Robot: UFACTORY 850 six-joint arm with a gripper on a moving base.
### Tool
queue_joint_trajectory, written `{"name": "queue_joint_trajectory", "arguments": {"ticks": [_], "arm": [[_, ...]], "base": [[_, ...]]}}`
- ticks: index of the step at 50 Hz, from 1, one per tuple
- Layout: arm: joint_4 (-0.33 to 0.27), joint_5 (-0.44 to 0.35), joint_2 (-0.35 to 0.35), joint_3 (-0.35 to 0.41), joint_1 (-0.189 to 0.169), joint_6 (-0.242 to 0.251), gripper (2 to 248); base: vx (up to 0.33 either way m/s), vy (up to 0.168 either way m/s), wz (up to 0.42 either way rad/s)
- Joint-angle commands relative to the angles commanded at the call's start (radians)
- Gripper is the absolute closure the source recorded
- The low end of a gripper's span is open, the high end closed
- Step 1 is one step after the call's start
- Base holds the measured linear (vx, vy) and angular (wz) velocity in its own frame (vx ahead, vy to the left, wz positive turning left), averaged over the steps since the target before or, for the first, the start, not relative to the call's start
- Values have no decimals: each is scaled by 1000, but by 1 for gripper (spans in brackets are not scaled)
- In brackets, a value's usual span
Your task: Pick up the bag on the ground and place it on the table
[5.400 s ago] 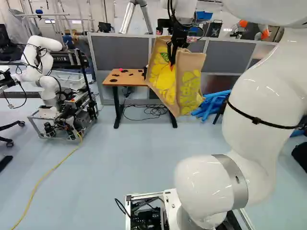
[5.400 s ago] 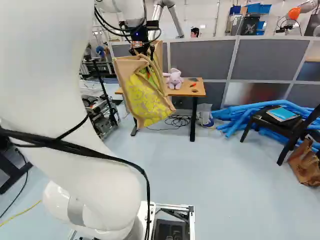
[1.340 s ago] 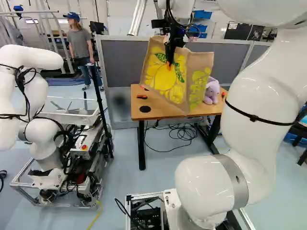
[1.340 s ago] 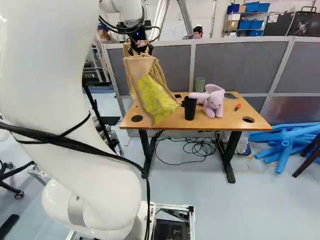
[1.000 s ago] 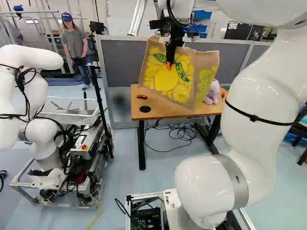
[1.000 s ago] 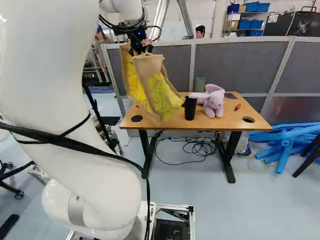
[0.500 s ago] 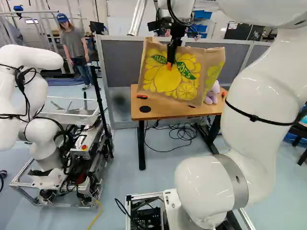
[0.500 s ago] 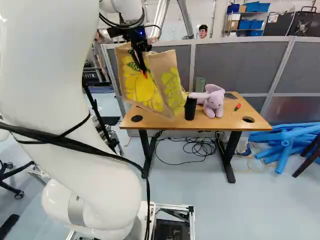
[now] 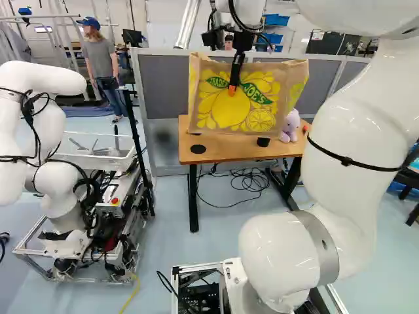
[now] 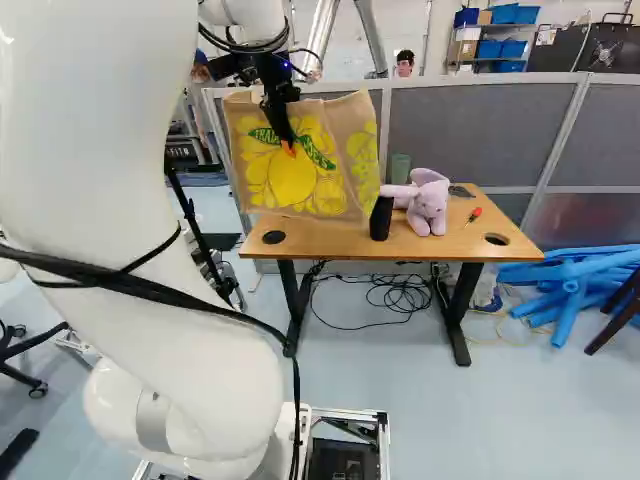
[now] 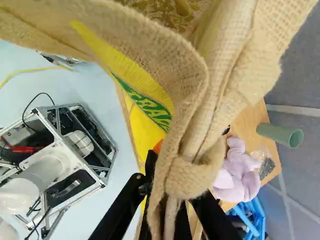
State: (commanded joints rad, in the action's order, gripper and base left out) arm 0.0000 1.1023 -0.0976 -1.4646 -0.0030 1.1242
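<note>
- Jute bag hangs in the air from the gripper, upright, printed face toward the arm. It looks light and probably near empty: soft sides, slack rim, cloth that will fold or swing rather than push back.
- Black fingers are clamped on the bag at its top, by the handle; one reaches down outside the printed face, its orange tip against the cloth.
- Beside that hold sits a thick knot in the handle. Coarse weave and knot together should grip well, with little slipping and nothing fragile to crush. This is the right place to hold; lower down, the panel would just crumple.
- Wooden surface lies past or under the bag; whether the bag's bottom is fully over it, I cannot tell. The next move calls for bringing it well over the top, then lowering slowly so the base settles before release, as soft walls may slump.
- Black tumbler stands near the bag's lower corner and could be tipped by a swing.
- Lilac plush toy sits just beside it, green cup behind; the end away from them looks safer.
</note>
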Motion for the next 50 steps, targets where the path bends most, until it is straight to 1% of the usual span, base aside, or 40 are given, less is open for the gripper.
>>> {"name": "queue_joint_trajectory", "arguments": {"ticks": [32,38,50], "arm": [[0,0,0,0,0,334,228],[0,0,0,0,0,359,228],[0,0,0,0,0,367,228]], "base": [[0,0,0],[0,0,0],[0,0,0]]}}
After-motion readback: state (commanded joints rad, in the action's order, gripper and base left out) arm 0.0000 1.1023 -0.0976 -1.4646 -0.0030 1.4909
